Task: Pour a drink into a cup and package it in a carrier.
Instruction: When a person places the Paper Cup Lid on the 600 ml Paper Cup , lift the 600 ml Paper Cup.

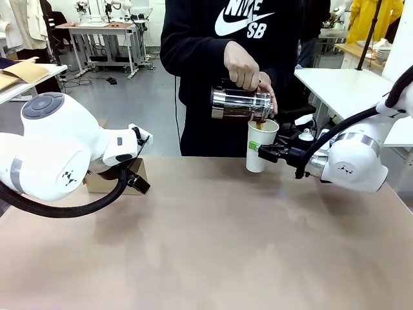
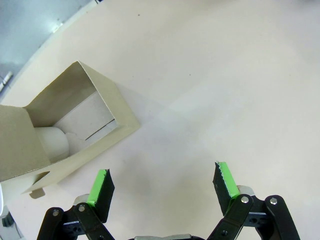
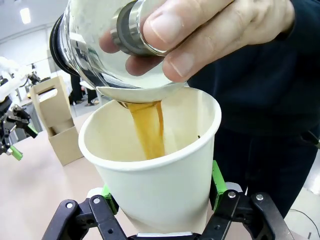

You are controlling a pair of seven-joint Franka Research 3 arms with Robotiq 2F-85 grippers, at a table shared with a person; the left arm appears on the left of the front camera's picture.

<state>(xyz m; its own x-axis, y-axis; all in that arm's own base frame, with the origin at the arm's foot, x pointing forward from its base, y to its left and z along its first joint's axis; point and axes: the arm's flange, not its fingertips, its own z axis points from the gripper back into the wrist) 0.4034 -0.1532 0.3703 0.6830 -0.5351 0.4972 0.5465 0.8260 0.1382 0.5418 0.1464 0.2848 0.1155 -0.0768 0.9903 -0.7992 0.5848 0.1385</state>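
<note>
Drink (image 3: 148, 131) mid-pour into cup (image 3: 165, 186) between right jaws

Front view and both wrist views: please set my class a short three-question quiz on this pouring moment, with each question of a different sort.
1. True or false: the right tool is shut on the cup.
2. What tilts the carafe over the cup? A) a person's hand; B) a clamp stand; C) nothing, it stands on the table.
3. Fill in: the left tool hangs ____ near the carrier.

Key: 1 true; 2 A; 3 open.
</note>
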